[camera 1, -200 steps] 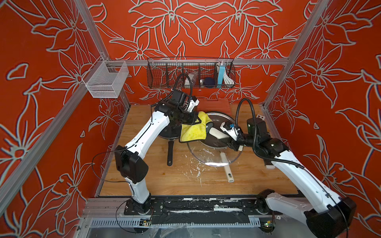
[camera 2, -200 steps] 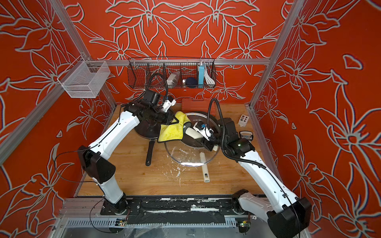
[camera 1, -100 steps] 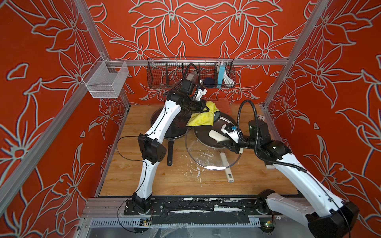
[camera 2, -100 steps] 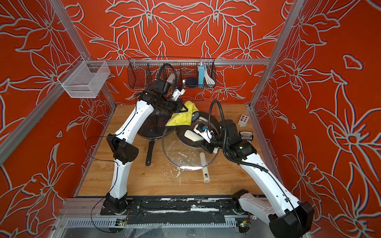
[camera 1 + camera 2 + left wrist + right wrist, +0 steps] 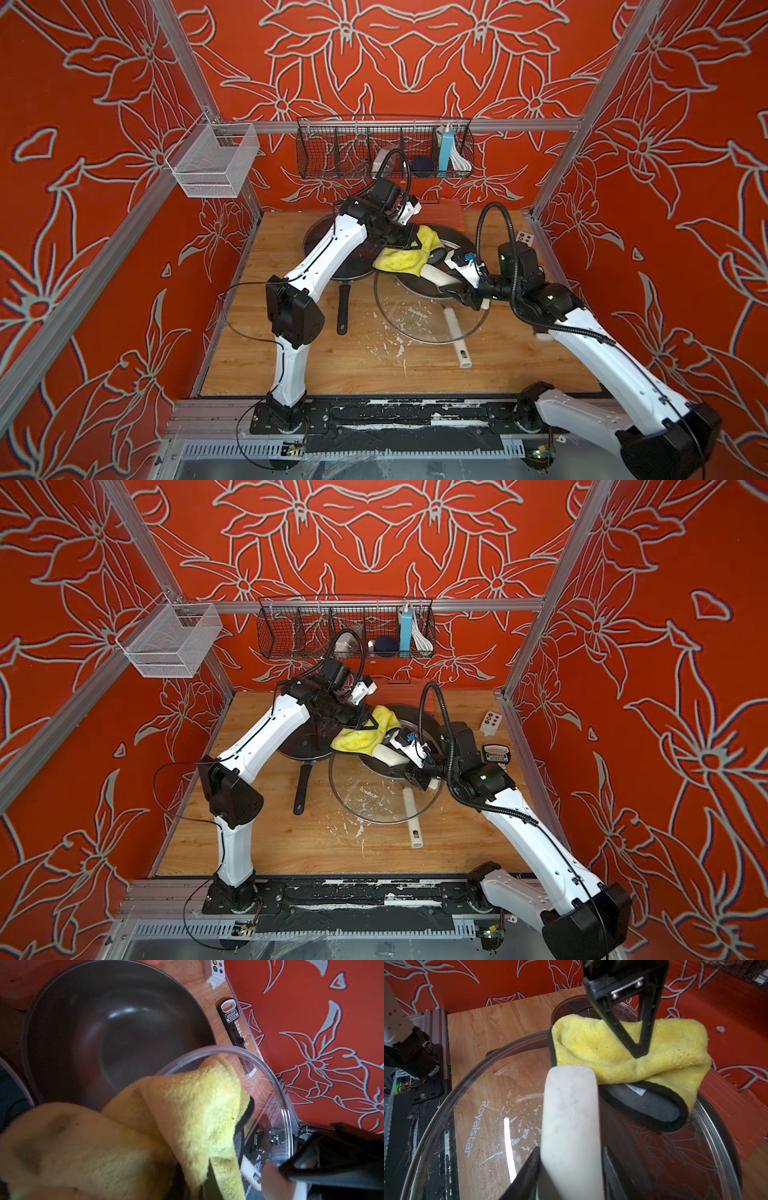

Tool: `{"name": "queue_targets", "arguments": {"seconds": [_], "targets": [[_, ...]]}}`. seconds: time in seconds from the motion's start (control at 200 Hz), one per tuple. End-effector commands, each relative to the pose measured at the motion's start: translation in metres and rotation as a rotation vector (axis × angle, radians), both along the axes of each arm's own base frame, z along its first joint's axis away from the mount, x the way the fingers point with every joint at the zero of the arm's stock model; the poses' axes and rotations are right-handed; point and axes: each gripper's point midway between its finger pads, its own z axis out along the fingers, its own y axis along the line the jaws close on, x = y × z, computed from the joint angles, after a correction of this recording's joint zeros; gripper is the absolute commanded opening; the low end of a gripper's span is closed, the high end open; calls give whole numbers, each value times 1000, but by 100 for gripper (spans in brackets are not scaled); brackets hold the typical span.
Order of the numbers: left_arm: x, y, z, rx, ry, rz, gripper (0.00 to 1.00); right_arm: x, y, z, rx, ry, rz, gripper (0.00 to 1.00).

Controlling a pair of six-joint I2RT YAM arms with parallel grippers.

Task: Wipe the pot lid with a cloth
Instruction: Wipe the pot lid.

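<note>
- The wooden table (image 5: 332, 365) carries everything, and its boards are speckled with white flecks near the front.
- The pot lid (image 5: 415, 328) is a clear glass dome held up at a tilt, partly over the near side of a dark wok (image 5: 415, 717). I cannot tell whether its lower rim touches the boards.
- The dark wok sits at the back of the table. Its hollow shows plainly in the left wrist view (image 5: 104, 1032).
- A frying pan (image 5: 316, 241) with a black handle lies just beside the wok, under the left arm.
- The cloth (image 5: 403, 259), fluffy yellow with a dark trim, is bunched up and draped over the lid's far, raised rim. It lies against the glass and butts up to the end of the lid's handle. Both top views show it there (image 5: 357, 739), and the right wrist view does too (image 5: 591, 1047).
- The right gripper (image 5: 569, 1167) has its jaws partway apart and clamped on either side of the lid's white handle (image 5: 569, 1105), carrying the lid.
- The left gripper (image 5: 638, 1051) reaches in from the far side. Its jaws are drawn together to a point, pinching a fold of the cloth.
</note>
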Motion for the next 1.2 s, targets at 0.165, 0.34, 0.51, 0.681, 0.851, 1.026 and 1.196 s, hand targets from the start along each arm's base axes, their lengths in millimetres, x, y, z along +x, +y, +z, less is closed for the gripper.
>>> {"name": "queue_targets", "arguments": {"seconds": [0.165, 0.34, 0.51, 0.681, 0.851, 1.026, 1.196], "targets": [[-49, 12, 9, -2, -31, -33, 0, 21, 8, 91, 169, -317, -21, 0], [-69, 20, -1, -10, -13, -31, 0, 26, 6, 97, 168, -332, -46, 0], [-82, 28, -7, -4, -11, -16, 0, 34, 1, 103, 174, -351, -99, 0], [-86, 34, -6, -18, -35, 31, 0, 41, -3, 106, 201, -355, -153, 0], [-62, 39, 4, -58, -98, 187, 0, 45, -8, 107, 236, -364, -205, 0], [-25, 39, 20, -72, -109, 358, 0, 44, -11, 108, 262, -363, -231, 0], [8, 32, 26, -80, -95, 449, 0, 42, -18, 107, 272, -372, -274, 0]]}}
